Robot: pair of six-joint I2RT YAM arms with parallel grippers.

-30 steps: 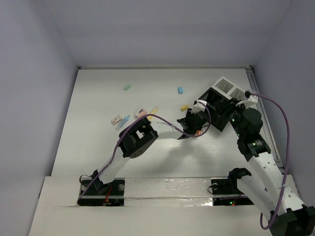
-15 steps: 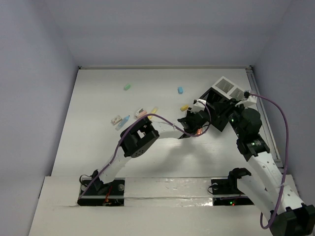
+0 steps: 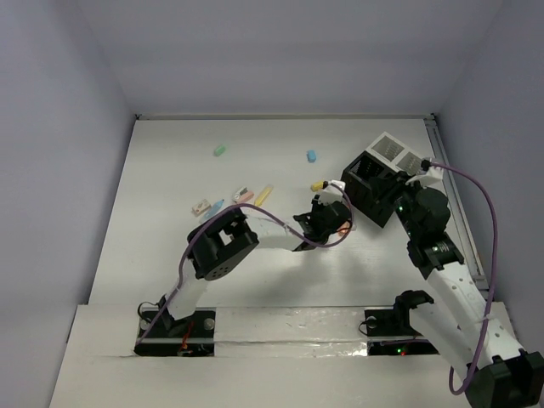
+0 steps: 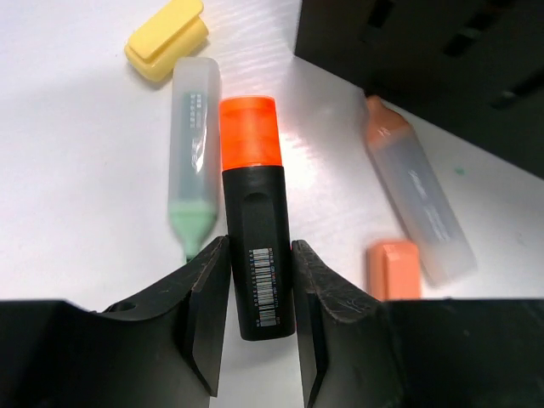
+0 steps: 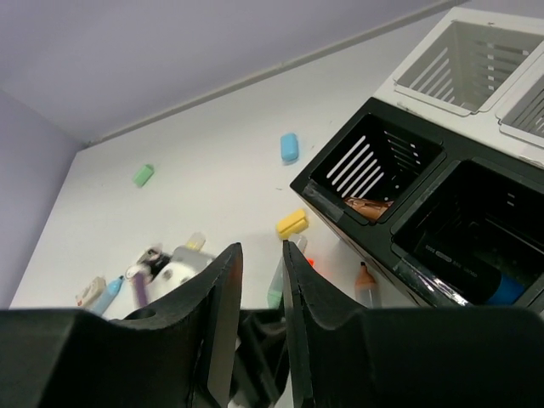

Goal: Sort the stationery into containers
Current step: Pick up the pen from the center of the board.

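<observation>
My left claw point(image 4: 259, 255) pinches the orange marker point(image 4: 252, 191) across its black barrel, the orange cap pointing away from me. I cannot tell whether it lies on the table point(image 4: 76, 170) or sits just above it. Hard by its left flank lies a clear marker with a mint tip point(image 4: 194, 144), nearly parallel, with only a sliver of table between them. Beyond that marker's far end sits a yellow block point(image 4: 167, 40). On my right the bare strip is wider. It ends at a clear marker with an orange tip point(image 4: 418, 208), which slants along the near wall of the black box point(image 4: 425, 59), with a small orange piece point(image 4: 393, 270) just beside it. The box's corner stands ahead and to the right. My right claw point(image 5: 261, 255) holds nothing, its fingers a narrow gap apart, close to the box's front corner. The white tray point(image 5: 463, 64) joins the box's far side. Leftward, bare table runs out to the blue block point(image 5: 289, 146) and the mint block point(image 5: 144, 175).
</observation>
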